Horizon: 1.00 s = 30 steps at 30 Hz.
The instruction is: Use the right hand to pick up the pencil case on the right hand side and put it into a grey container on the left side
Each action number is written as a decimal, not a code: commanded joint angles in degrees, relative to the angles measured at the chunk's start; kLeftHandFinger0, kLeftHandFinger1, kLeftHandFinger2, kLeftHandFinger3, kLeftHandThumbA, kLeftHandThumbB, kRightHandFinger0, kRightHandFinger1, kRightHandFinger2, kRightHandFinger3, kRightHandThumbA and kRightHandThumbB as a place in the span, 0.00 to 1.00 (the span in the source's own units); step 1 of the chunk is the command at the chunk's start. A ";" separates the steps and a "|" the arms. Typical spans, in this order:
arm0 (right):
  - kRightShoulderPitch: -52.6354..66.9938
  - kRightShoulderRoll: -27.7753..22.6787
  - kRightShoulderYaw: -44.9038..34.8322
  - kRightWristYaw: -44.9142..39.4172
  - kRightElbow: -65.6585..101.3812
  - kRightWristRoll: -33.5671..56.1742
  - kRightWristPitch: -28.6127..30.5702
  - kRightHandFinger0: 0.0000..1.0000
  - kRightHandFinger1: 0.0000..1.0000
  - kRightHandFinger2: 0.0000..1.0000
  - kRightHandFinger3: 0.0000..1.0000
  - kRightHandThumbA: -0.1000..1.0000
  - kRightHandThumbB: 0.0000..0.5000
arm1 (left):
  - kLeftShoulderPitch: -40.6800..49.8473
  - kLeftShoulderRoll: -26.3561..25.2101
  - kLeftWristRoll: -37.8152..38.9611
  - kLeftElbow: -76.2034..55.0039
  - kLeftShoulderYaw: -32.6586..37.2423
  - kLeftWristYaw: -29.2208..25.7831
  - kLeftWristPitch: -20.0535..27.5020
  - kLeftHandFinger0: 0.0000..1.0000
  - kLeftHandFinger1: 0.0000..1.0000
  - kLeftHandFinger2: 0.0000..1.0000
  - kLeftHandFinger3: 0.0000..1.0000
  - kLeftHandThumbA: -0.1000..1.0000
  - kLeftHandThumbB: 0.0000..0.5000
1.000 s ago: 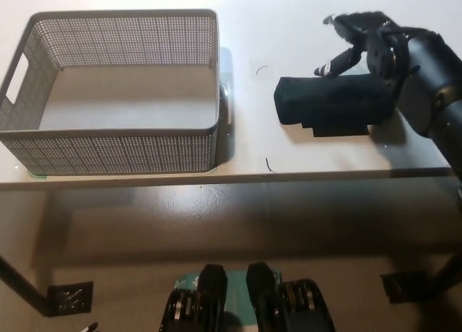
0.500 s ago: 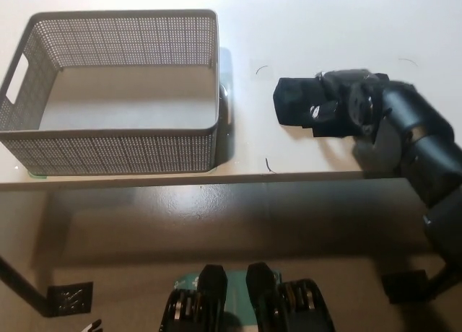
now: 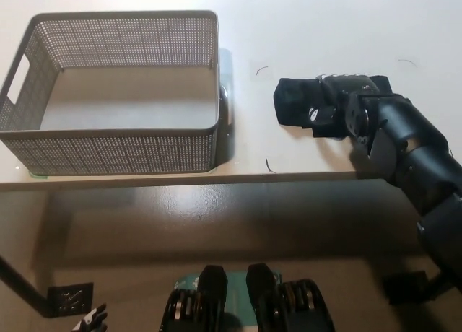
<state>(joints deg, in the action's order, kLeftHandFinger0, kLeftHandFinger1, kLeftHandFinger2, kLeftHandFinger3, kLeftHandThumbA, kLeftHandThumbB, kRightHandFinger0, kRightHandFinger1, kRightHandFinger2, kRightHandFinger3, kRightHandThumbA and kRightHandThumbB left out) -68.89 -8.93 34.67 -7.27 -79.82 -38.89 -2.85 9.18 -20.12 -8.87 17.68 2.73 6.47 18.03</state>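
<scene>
While the right hand (image 3: 345, 107) covers the case (image 3: 294, 103), the lift has not begun
Fingers wrap over the case's top, seemingly clamping it (contact underneath is hidden); it lies on the table (image 3: 310, 29), right of the empty basket (image 3: 115, 141), placed left to receive it

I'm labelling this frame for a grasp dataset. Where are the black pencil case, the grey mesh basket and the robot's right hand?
Black pencil case (image 3: 292, 102), head view: its exposed left end.
Grey mesh basket (image 3: 108, 150), head view: its near wall.
Black right hand (image 3: 346, 108), head view: back of the hand, over the case.
</scene>
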 commanded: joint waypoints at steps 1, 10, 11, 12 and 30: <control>2.70 0.49 -1.22 2.40 -1.50 1.85 2.16 1.00 1.00 1.00 1.00 0.50 0.93 | -0.64 -1.49 -0.97 -1.42 0.15 0.52 0.71 1.00 1.00 1.00 1.00 1.00 0.88; 2.82 -1.33 -1.76 20.55 -0.60 1.33 8.37 0.12 0.63 1.00 0.99 0.00 0.35 | -2.22 -1.53 -2.14 -1.68 0.06 0.08 -0.03 1.00 1.00 1.00 1.00 1.00 0.90; 2.67 -1.52 -1.71 21.47 -0.53 1.17 8.63 0.13 0.67 1.00 1.00 0.00 0.36 | -2.28 -1.50 -2.06 -1.95 0.03 0.24 -0.51 1.00 1.00 1.00 1.00 1.00 0.93; 2.63 -1.55 -1.72 21.89 -0.57 1.05 8.73 0.14 0.68 1.00 1.00 0.00 0.36 | -2.26 -1.50 -2.09 -2.04 0.03 0.29 -0.68 1.00 1.00 1.00 1.00 1.00 0.94; 1.40 -2.92 -2.17 27.20 -1.12 0.93 11.63 0.00 0.41 0.81 0.81 0.00 0.34 | -3.54 -1.47 -2.78 -1.71 -0.13 0.29 -1.19 1.00 1.00 1.00 1.00 1.00 0.91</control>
<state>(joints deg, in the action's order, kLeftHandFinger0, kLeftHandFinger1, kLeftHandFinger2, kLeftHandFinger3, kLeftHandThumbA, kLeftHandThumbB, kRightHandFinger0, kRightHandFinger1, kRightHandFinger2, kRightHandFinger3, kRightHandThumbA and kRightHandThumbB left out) -65.12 -10.48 33.15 16.50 -80.91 -38.81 7.42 6.17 -20.20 -11.26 16.74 2.72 6.47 16.92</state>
